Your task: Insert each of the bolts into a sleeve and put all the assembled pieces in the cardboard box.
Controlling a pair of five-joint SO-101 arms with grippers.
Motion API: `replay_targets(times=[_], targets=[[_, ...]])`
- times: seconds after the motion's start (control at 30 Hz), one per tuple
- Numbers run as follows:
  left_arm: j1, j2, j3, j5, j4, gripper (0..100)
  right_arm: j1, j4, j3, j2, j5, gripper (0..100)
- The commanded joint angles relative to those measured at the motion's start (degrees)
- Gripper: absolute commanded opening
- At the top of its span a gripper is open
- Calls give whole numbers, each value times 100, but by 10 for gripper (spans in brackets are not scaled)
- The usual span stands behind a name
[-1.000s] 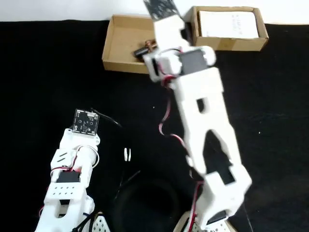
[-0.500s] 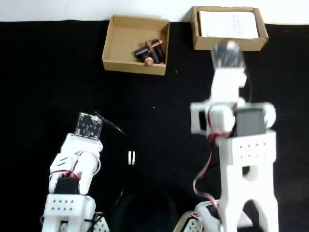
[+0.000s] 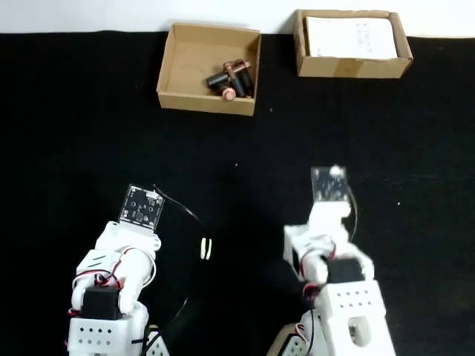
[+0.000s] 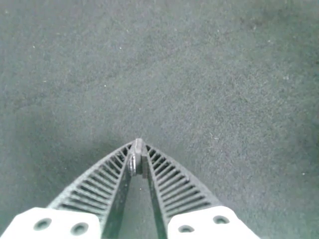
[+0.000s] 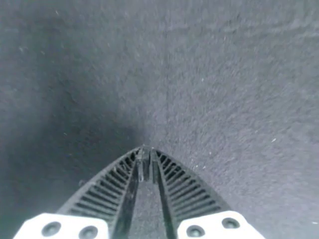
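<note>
Where the assembled pieces (image 3: 230, 78) lie heaped inside the cardboard box (image 3: 185, 67), they appear rigid, smooth and roll-prone; best gripped across the middle. Left end effector (image 4: 138, 149) and right end effector (image 5: 144, 152): clenched, empty, above the desk (image 3: 74, 148).

The white plastic left arm (image 3: 111, 285) sits folded low at the near left of the high view. Its wrist carries a small dark camera board (image 3: 142, 205) and points away from the base. The white plastic right arm (image 3: 335, 285) sits folded in the same way at the near right, well apart from the other, with its own dark board (image 3: 329, 183) foremost. In each wrist view the black ribbed jaws point downward and are closed, their two tips meeting.
</note>
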Motion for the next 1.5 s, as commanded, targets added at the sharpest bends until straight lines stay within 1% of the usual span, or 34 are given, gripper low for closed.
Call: replay_targets(times=[0.0,0.13,0.27,0.5,0.67,0.83,1.1,1.47], targets=[[75,-48,101,18,185,9,48,-505,690,-497,0,6],[75,-57,101,18,281,9,48,-813,1358,-1007,0,6],[75,-57,101,18,281,9,48,-822,1921,-1596,0,6],[75,-66,101,9,475,8,57,-295,2018,-2334,0,6],[48,-66,101,9,545,8,57,400,2018,-2466,-18,6],[48,-66,101,9,607,8,57,409,2018,-2466,-18,6],[48,-66,101,9,1345,9,57,409,2018,-2466,-9,6],[48,-66,101,9,1345,9,57,409,2018,-2466,-9,6]])
